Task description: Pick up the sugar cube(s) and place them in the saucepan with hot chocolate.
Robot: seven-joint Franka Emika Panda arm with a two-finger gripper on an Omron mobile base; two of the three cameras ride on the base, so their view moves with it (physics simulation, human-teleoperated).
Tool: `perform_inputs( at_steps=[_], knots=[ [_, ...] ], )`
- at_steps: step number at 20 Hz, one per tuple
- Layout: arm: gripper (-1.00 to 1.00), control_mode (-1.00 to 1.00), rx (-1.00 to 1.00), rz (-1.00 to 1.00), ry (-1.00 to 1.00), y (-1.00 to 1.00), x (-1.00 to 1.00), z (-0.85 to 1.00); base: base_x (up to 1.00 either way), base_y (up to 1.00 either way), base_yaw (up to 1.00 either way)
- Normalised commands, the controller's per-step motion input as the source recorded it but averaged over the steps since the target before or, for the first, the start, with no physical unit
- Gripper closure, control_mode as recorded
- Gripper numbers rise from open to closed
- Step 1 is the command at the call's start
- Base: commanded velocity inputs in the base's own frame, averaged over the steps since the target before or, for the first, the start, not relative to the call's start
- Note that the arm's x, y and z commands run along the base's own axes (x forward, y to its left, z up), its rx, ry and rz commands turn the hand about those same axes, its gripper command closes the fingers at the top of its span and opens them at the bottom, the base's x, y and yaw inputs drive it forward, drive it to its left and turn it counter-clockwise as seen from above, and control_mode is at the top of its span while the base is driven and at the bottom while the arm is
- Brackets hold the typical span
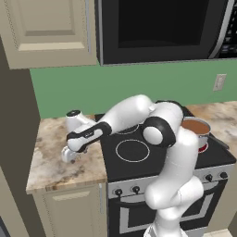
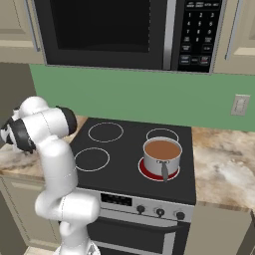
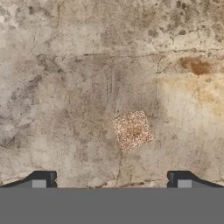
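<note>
Marbled counter [image 3: 65, 87] bears one sugar cube [image 3: 132, 129] before the wide-open tool [image 3: 111, 181].

Glossy white rounded arm [image 1: 178, 152] segments, dark joint bands, and 2 small dark fingertips [image 3: 43, 179].

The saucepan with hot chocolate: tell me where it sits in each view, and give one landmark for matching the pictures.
Left base view: the small pale-grey saucepan of brown hot chocolate is at mid-right, partly behind the white arm.
Right base view: the saucepan sits right of centre on the front right ring, dark handle toward the camera.
Hand view: marbled stone counter and one tan sugar cube; no saucepan.
Shared landmark of both base views: the black stovetop.
</note>
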Motion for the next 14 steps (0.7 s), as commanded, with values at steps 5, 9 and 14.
perform_inputs(
  at_steps=[5, 9, 14],
  knots=[
    [-1.0, -1.0, -0.03, 0.0, 0.01, 0.0, 0.23, -0.25, 0.0, 0.0, 0.0],
    [-1.0, -1.0, -0.04, 0.0, 0.01, 0.0, 0.23, -0.21, 0.0, 0.0, 0.0],
    [-1.0, -1.0, 0.0, 0.0, 0.0, 0.03, 0.18, -0.09, 0.0, 0.0, 0.0]
  ],
)
